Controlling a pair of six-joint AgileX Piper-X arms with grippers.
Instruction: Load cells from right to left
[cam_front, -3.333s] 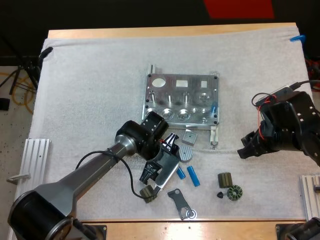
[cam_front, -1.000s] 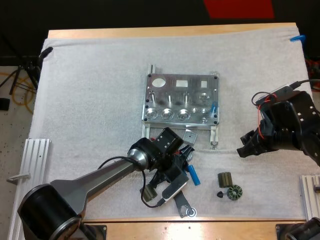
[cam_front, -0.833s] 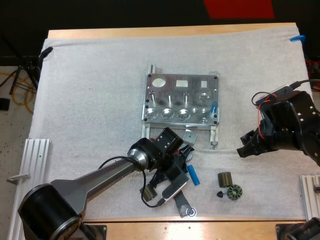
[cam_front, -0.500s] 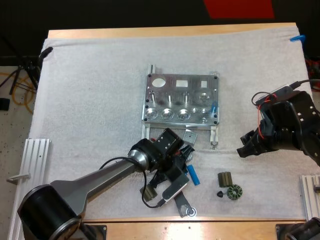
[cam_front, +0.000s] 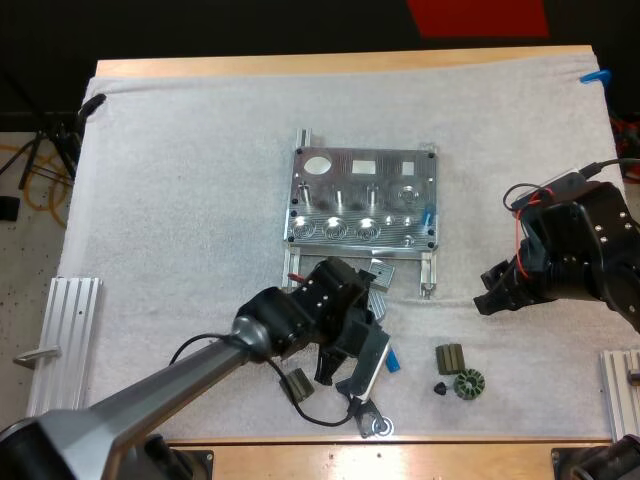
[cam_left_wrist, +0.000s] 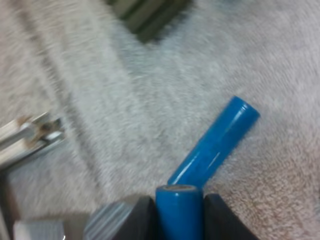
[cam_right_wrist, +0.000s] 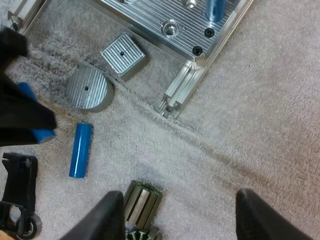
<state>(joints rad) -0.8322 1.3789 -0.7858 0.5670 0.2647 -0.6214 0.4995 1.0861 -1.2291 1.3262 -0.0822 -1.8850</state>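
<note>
While the left gripper (cam_left_wrist: 179, 225) grasps a blue cell (cam_left_wrist: 179, 206) between its fingers, a second blue cell (cam_left_wrist: 215, 142) lies on the white mat (cam_front: 200, 150) just beyond it. A third cell (cam_front: 428, 215) stands at the right end of the metal fixture (cam_front: 362, 198). The right gripper (cam_right_wrist: 182, 217) hangs with its jaws released, near a dark ribbed part (cam_right_wrist: 142, 197).

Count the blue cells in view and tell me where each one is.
3. The held cell is clamped in the left gripper. The loose cell lies on the mat beside it. The loaded cell stands at the fixture's right end. The left arm could hide more.
</note>
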